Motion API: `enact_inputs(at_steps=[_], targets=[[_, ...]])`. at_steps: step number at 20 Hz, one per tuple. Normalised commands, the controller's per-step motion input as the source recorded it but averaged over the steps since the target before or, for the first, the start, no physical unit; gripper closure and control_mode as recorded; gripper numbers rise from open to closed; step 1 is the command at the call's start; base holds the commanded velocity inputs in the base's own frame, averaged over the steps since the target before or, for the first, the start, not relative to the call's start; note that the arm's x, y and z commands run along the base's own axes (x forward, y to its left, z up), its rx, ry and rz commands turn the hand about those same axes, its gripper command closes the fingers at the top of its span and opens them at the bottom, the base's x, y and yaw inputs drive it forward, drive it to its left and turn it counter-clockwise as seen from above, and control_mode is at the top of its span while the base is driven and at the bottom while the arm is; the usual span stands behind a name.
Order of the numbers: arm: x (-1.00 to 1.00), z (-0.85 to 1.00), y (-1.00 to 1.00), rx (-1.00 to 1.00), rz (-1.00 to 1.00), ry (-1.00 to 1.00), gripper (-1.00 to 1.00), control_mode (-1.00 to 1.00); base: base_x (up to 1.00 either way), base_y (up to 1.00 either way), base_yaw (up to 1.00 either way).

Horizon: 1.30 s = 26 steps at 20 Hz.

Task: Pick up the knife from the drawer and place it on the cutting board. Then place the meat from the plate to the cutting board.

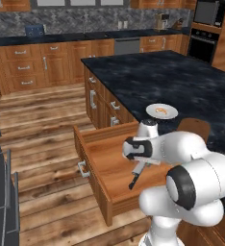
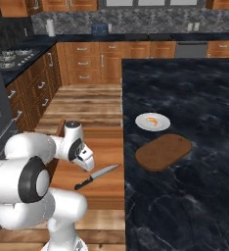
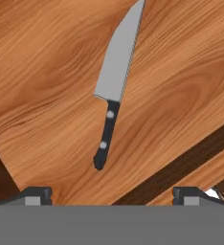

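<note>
The gripper (image 3: 111,194) hangs over the pulled-out drawer (image 1: 102,166) with its jaws spread wide apart, holding nothing and touching nothing; in the hand view the two dark fingertips (image 3: 35,195) rise at the bottom with bare wood between them; the knife (image 3: 115,83) lies flat on the drawer floor just ahead of that gap, its black handle the nearer end and its silver blade running away from the claw, the long axis leaning slightly off the line between the tips; so the handle, not the blade, looks like the part to straddle, and I judge the hand must come down and forward, perhaps with a small roll so the jaws cross the handle; from the right base view the knife (image 2: 97,177) sits beside the white wrist, blade pointing toward the dark counter (image 2: 185,88); up there the cutting board (image 2: 164,151) lies bare, and just beyond it the plate (image 2: 152,121) carries the meat (image 2: 152,120); the pick is not yet made.
</note>
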Motion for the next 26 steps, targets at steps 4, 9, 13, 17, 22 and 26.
enact_inputs(at_steps=[4, 9, 13, 17, 22, 26], targets=[[0.44, -0.39, 0.0, -0.04, 0.0, 0.19, -1.0, -1.0, 0.0, 0.0, 0.0], [0.08, -0.53, 0.0, -0.05, 0.0, 0.18, -1.0, -1.0, 0.0, 0.0, 0.0], [0.01, -0.39, 0.0, 0.0, 0.0, 0.01, -1.0, -1.0, 0.0, 0.0, 0.0], [0.0, -0.46, -0.01, 0.04, 0.0, -0.01, -1.0, -1.0, 0.0, 0.0, 0.0], [-0.01, -0.39, -0.08, 0.08, 0.0, -0.16, -1.0, -1.0, 0.0, 0.0, 0.0], [0.0, -0.04, 0.0, 0.01, 0.0, -0.01, -1.0, -1.0, 0.0, 0.0, 0.0]])
